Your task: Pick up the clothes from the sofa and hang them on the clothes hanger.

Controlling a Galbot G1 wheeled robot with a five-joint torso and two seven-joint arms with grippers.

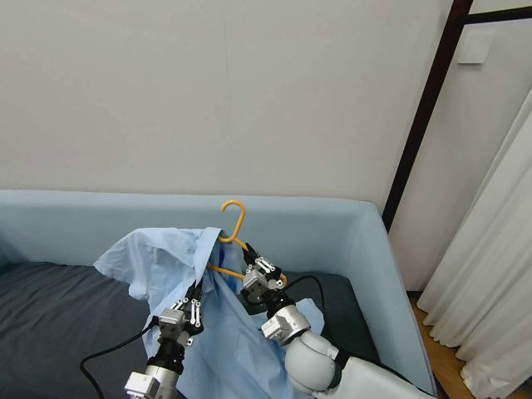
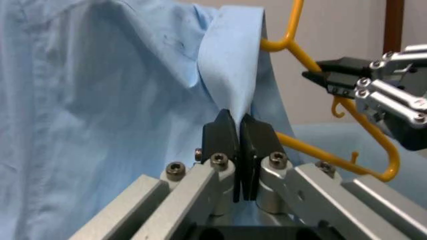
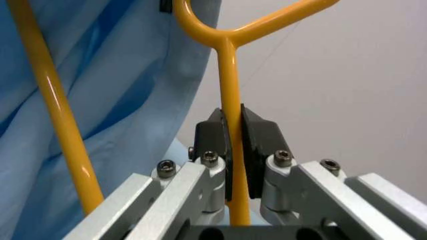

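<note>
A light blue shirt [image 1: 174,274] hangs over the sofa, draped partly on a yellow hanger [image 1: 233,223] held up in the air. My left gripper [image 1: 193,291] is shut on a fold of the shirt [image 2: 230,75] near the collar, just left of the hanger. My right gripper [image 1: 253,264] is shut on the hanger's right arm; in the right wrist view the yellow bar [image 3: 230,115] runs between its pads. In the left wrist view the right gripper [image 2: 327,75] shows beside the hanger [image 2: 303,57].
The light blue sofa backrest [image 1: 91,220] runs along the white wall, with dark seat cushions [image 1: 50,316] below. The sofa's right armrest [image 1: 391,307] stands next to a dark door frame [image 1: 420,125] and white curtains [image 1: 499,274].
</note>
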